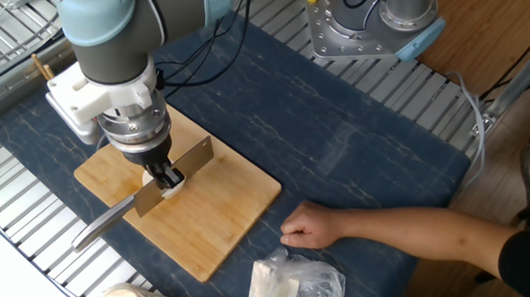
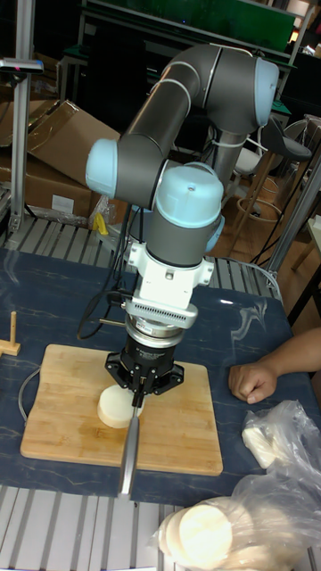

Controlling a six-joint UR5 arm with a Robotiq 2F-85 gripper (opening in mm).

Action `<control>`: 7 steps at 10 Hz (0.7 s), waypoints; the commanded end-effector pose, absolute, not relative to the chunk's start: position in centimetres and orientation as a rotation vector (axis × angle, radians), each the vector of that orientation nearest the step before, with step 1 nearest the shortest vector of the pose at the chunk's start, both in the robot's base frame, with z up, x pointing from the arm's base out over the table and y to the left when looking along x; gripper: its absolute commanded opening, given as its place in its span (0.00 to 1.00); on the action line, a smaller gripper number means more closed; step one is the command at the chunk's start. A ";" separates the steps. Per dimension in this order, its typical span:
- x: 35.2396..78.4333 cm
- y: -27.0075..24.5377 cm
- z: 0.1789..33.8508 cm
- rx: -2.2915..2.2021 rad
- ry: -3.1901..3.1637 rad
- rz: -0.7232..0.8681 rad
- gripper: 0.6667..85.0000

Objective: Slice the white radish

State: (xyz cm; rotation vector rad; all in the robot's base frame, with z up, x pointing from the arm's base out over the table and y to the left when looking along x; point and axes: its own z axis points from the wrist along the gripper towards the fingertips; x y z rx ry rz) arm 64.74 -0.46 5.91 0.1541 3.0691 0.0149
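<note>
Fingers (image 1: 166,174) clamp a knife (image 1: 146,193) whose blade apparently meets the thick cream-white radish disc (image 2: 117,408).

Several white radish (image 2: 114,409) pieces, one knife (image 1: 146,199), one cutting board (image 1: 217,220), one human hand (image 1: 308,226), two plastic bags (image 2: 285,433)

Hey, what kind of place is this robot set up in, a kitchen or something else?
Likely a robotics lab or workshop, not a kitchen: brown cardboard boxes stacked behind, a metal slatted workbench under a dark blue mat, and this robot's own silver base bolted nearby.

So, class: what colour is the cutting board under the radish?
Light tan bamboo cutting board, clearest in the fixed view.
</note>
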 end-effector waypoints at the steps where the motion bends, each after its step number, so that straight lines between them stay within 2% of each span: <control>1: 65.3 -0.1 5.4 0.186 3.051 0.016 0.00; 3: 65.2 -0.1 5.5 0.191 3.057 0.016 0.00; 6: 63.4 0.5 8.5 0.201 3.125 0.051 0.00; 7: 63.4 0.7 8.4 0.212 3.123 0.048 0.00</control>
